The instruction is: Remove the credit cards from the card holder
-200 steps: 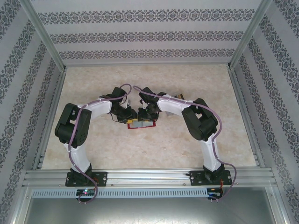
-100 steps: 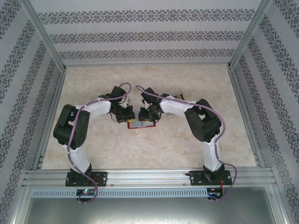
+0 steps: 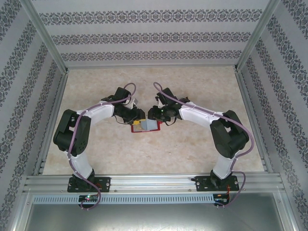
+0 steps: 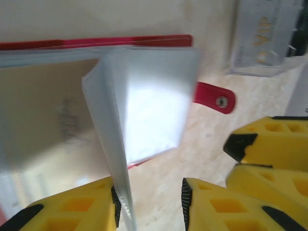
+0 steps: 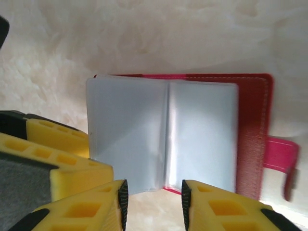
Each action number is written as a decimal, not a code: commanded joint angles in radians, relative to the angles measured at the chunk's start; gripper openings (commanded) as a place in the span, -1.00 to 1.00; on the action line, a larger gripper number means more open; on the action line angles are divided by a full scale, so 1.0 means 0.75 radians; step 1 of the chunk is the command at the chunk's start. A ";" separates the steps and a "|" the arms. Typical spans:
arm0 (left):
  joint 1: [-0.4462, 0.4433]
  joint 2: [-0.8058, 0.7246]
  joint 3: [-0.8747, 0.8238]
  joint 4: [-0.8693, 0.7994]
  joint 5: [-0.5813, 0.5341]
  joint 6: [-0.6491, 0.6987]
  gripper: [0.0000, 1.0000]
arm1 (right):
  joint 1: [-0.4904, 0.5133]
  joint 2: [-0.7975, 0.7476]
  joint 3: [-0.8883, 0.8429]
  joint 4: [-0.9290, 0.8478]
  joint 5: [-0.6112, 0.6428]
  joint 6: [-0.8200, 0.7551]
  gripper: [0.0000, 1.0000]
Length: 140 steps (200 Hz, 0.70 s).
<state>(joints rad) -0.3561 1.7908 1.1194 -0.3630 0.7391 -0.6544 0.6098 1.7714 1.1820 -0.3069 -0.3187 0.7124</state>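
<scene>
Beige marbled bench point(image 3: 192, 149) is carrying the scene. Left gripper point(image 4: 149, 192) and right gripper point(image 5: 153, 190) are hovering at its centre, both with jaws apart, over the open red card holder point(image 3: 145, 128). A silvery credit card point(image 4: 262, 38) is lying near it.

Card holder point(image 5: 252, 125) red with grey-blue panel point(image 5: 144, 134); table point(image 5: 144, 38) mottled beige.

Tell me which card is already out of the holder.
The pale card with gold VIP lettering, lying on the table past the card holder's red tab. The tan card sits inside the holder's clear sleeves.
</scene>
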 commanded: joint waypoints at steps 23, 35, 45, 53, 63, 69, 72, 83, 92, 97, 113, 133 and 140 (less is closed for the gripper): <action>-0.067 0.001 0.071 0.117 0.071 -0.098 -0.13 | -0.032 -0.133 -0.106 0.059 0.133 0.045 -0.25; -0.077 0.025 0.089 0.106 0.052 -0.106 -0.10 | -0.039 -0.159 -0.125 0.066 0.146 0.048 -0.25; -0.083 0.045 0.102 0.096 0.036 -0.108 -0.08 | -0.043 -0.173 -0.137 0.071 0.151 0.044 -0.25; -0.085 0.061 0.104 0.098 0.031 -0.115 -0.07 | -0.044 -0.179 -0.139 0.070 0.156 0.042 -0.25; -0.087 0.085 0.104 0.106 0.027 -0.133 -0.07 | -0.044 -0.185 -0.139 0.071 0.154 0.035 -0.25; -0.088 0.099 0.100 0.112 0.027 -0.141 -0.07 | -0.042 -0.187 -0.138 0.072 0.152 0.034 -0.25; -0.089 0.105 0.102 0.118 0.026 -0.143 -0.07 | -0.042 -0.188 -0.138 0.073 0.152 0.034 -0.25; -0.092 0.125 0.100 0.141 0.021 -0.157 -0.07 | -0.040 -0.186 -0.136 0.075 0.151 0.032 -0.25; -0.095 0.140 0.102 0.150 0.012 -0.161 -0.07 | -0.038 -0.180 -0.131 0.075 0.149 0.032 -0.25; -0.096 0.149 0.104 0.152 0.007 -0.162 -0.07 | -0.036 -0.177 -0.126 0.076 0.148 0.028 -0.25; -0.098 0.150 0.103 0.140 -0.021 -0.156 -0.07 | -0.021 -0.157 -0.103 0.067 0.139 0.009 -0.25; -0.087 0.107 0.108 0.075 -0.081 -0.115 -0.13 | 0.006 -0.098 -0.043 0.028 0.113 -0.020 -0.26; -0.079 0.083 0.102 0.050 -0.108 -0.100 -0.15 | 0.018 -0.069 -0.020 0.015 0.097 -0.025 -0.27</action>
<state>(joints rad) -0.4129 1.9022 1.1862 -0.2878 0.7216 -0.7563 0.5919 1.6650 1.1030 -0.2707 -0.2253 0.7265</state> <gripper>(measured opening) 0.444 0.372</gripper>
